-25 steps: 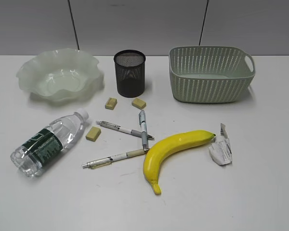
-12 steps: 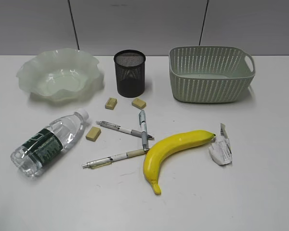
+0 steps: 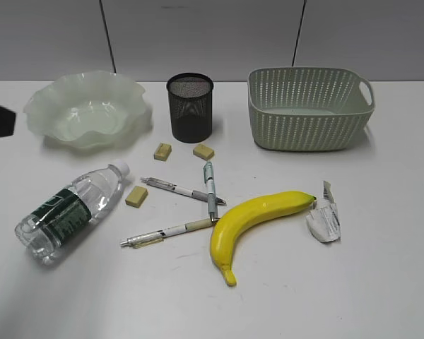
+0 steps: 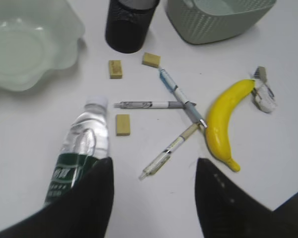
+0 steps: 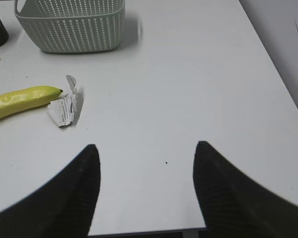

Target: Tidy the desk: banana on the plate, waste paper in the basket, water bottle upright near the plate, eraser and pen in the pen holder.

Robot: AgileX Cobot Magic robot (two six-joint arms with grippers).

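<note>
Matt white desk (image 3: 381,282); glossy smooth banana (image 3: 258,214); black metal mesh pen holder (image 3: 191,107); clear plastic bottle (image 3: 71,209); crumpled paper (image 3: 325,220) (printed); frosted glassy plate (image 3: 88,109).

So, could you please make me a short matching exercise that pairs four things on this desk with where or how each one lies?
Things:
1. banana
2. water bottle
3. pen holder
4. waste paper

States:
A. upright between plate and basket
B. crumpled, at the banana's tip
C. lying on its side
D. touching a pen

Pairs: 1-D, 2-C, 3-A, 4-B
</note>
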